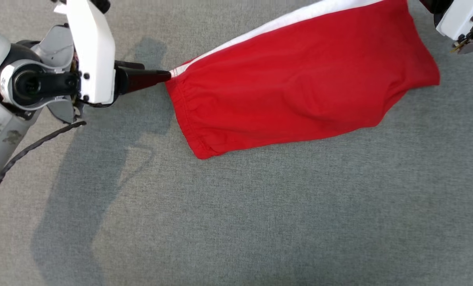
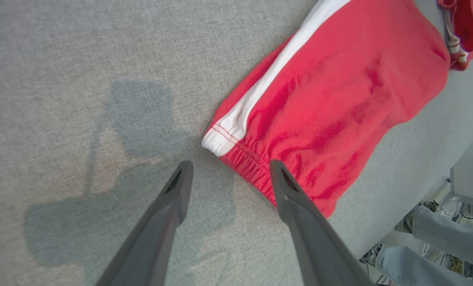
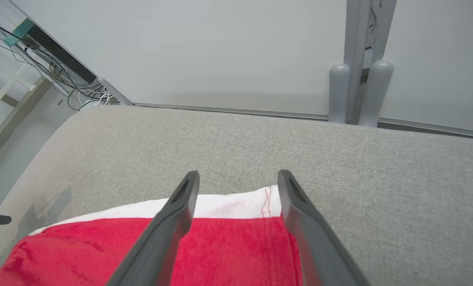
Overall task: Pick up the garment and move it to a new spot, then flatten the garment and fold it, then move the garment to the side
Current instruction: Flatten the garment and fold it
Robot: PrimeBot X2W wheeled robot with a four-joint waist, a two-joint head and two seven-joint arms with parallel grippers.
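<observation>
Item: red fabric shorts with white side stripe, lying on grey woven surface.
Long axis runs slantwise between the arms: left gripper just off the waistband corner, right gripper over the hem corner (both spread wide, gripping nothing).

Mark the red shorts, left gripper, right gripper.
red shorts (image 1: 300,79), head view, middle of the red fabric.
left gripper (image 2: 230,165), left wrist view, midway between fingertips.
right gripper (image 3: 238,174), right wrist view, midway between fingertips.
</observation>
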